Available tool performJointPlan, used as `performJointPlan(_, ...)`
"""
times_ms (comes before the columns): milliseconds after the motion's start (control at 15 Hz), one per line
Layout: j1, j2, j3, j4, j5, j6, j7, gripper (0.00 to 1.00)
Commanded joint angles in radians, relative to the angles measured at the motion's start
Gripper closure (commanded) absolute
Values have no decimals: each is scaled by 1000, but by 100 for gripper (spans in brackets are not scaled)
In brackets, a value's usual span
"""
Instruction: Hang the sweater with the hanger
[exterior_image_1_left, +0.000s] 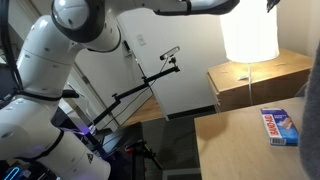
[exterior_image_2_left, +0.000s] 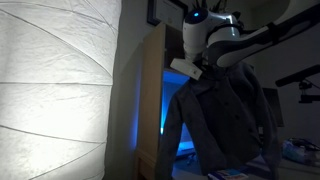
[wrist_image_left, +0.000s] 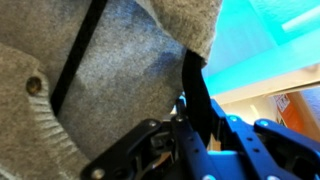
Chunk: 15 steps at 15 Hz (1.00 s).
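Observation:
A grey knit sweater (exterior_image_2_left: 225, 120) hangs in the air from a black hanger, its body and sleeves drooping down. My gripper (exterior_image_2_left: 200, 66) is at the sweater's collar, on its upper left. In the wrist view the sweater (wrist_image_left: 120, 70) fills the left side and shows a button. A black hanger bar (wrist_image_left: 75, 60) crosses the sweater. Another black part of the hanger (wrist_image_left: 196, 85) runs down between my fingers. My gripper (wrist_image_left: 195, 128) is shut on this part. The hanger's hook is hidden.
A big lit paper lamp (exterior_image_2_left: 60, 90) fills the foreground, with a wooden cabinet (exterior_image_2_left: 150, 100) lit blue behind it. Another exterior view shows my arm (exterior_image_1_left: 60, 60), a lampshade (exterior_image_1_left: 250, 30), a wooden box (exterior_image_1_left: 260, 80), and a blue box (exterior_image_1_left: 280, 126) on a table (exterior_image_1_left: 240, 150).

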Motion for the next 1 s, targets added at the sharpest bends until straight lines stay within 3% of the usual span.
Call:
performJointPlan(0, 16, 48, -38, 70, -42, -54, 4, 94)
performJointPlan(467, 53, 82, -142, 76, -258, -1, 7, 93)
performJointPlan(933, 32, 68, -139, 47, -362, 152, -54, 93)
